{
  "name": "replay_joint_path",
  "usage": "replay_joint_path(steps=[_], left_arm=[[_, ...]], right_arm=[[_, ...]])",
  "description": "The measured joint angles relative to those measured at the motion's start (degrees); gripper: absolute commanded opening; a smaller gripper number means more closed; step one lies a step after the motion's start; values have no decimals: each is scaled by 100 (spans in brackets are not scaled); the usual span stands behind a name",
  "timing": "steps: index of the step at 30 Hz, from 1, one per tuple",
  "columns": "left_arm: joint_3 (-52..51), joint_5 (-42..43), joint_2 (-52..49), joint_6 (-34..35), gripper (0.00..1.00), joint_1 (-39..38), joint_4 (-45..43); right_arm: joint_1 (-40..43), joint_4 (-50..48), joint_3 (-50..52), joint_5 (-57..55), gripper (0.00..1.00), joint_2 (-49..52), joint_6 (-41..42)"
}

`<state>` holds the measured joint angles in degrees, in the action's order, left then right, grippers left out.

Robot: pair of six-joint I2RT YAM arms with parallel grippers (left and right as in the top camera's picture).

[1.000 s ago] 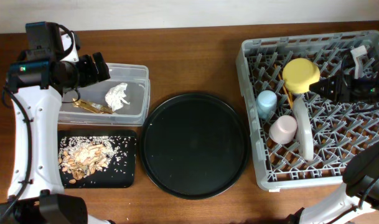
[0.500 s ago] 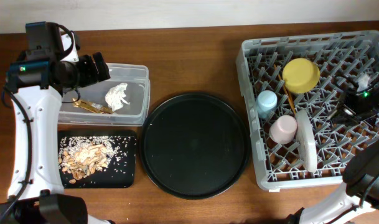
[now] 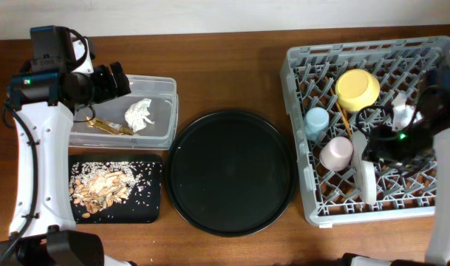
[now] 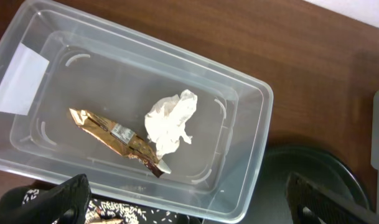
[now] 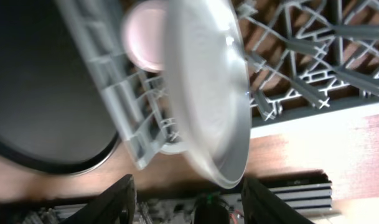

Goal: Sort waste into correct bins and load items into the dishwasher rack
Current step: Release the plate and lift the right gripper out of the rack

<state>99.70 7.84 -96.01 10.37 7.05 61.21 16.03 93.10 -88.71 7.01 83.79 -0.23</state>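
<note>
Plate (image 3: pixel 363 168) stands on edge in the dishwasher rack (image 3: pixel 292 89) at my 3 o'clock, pinkish cup (image 3: pixel 335 154) just beside at its 9, and my right end effector (image 5: pixel 192 198), fingers spread and empty, could, I reckon, topple it by clipping the rim.

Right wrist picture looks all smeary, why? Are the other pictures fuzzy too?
Right wrist view: the plate looms very close mid-frame and looks smeared and soft. Left wrist view: the napkin and wrapper look crisp. Overhead view: sharp, except the slightly blurry right arm.
</note>
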Motion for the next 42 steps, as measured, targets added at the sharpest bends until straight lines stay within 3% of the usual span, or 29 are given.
replay_joint_path(steps=[2, 4, 6, 8, 11, 20, 27, 36, 38, 42], left_arm=[[0, 2, 0, 0, 99, 0, 0], [0, 2, 0, 0, 99, 0, 0], [0, 4, 0, 0, 99, 0, 0], [0, 4, 0, 0, 99, 0, 4], [0, 2, 0, 0, 99, 0, 2], [0, 4, 0, 0, 99, 0, 2], [0, 4, 0, 0, 99, 0, 2], [0, 4, 0, 0, 99, 0, 0], [0, 4, 0, 0, 99, 0, 2], [0, 2, 0, 0, 99, 0, 2]], right_arm=[[-2, -433, 645, -164, 46, 50, 90], [0, -809, 1088, -205, 20, 61, 142], [-2, -990, 1290, -155, 16, 66, 140], [-37, -1152, 1287, 4, 4, 26, -138], [-120, -1567, 1241, 516, 4, 28, -330], [-103, -2286, 885, 466, 4, 31, -411], [-63, -3469, 866, 664, 4, 31, -1860], [-2, -3458, 866, 1047, 5, 463, -2028], [15, -3418, 866, 1045, 23, 625, -1947], [9, -3383, 868, 935, 31, 726, -1908]])
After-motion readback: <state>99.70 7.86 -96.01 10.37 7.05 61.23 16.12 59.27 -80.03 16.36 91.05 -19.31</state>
